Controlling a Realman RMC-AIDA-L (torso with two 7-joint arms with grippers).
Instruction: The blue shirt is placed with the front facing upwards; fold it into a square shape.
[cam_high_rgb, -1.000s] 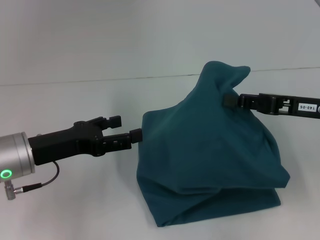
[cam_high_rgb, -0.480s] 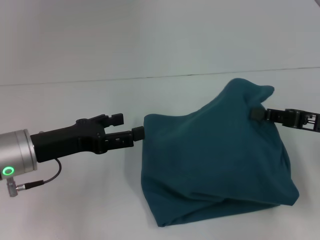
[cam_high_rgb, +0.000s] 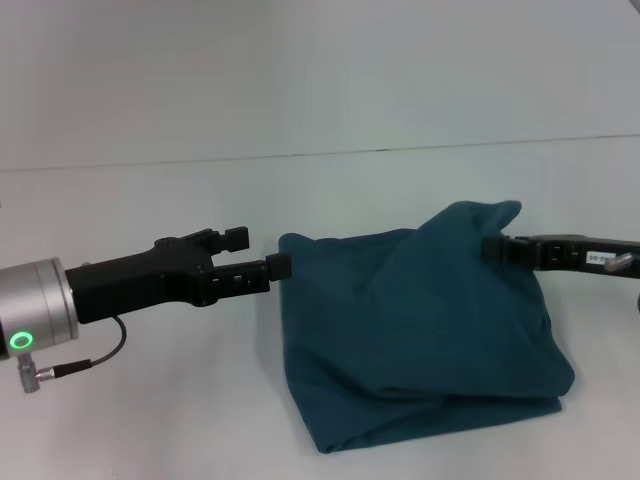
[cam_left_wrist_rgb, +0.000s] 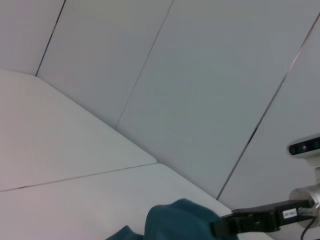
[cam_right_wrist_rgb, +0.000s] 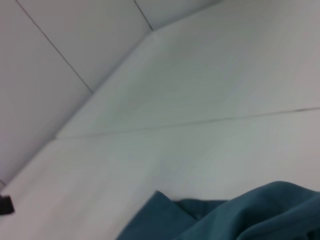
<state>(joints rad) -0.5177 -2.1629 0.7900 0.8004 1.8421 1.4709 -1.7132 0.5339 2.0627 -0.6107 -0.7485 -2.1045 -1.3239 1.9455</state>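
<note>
The blue shirt (cam_high_rgb: 420, 330) is a dark teal bundle on the white table (cam_high_rgb: 150, 420), in layers, with its plain side showing. My left gripper (cam_high_rgb: 280, 266) reaches in from the left and is open at the shirt's upper left corner. My right gripper (cam_high_rgb: 490, 248) comes in from the right and is shut on a raised peak of cloth at the upper right, held low over the bundle. The left wrist view shows the shirt's peak (cam_left_wrist_rgb: 175, 222) with the right gripper (cam_left_wrist_rgb: 222, 227) on it. The shirt's edge (cam_right_wrist_rgb: 240, 215) fills the corner of the right wrist view.
A white wall (cam_high_rgb: 320, 70) rises behind the table's far edge. A thin cable (cam_high_rgb: 70, 368) hangs under the left arm's silver wrist (cam_high_rgb: 35, 320), which shows a green light.
The right gripper has carried the cloth peak rightward, then down, so the tall tent of fabric has sunk into a lower, flatter bundle. The left gripper has hardly moved.
</note>
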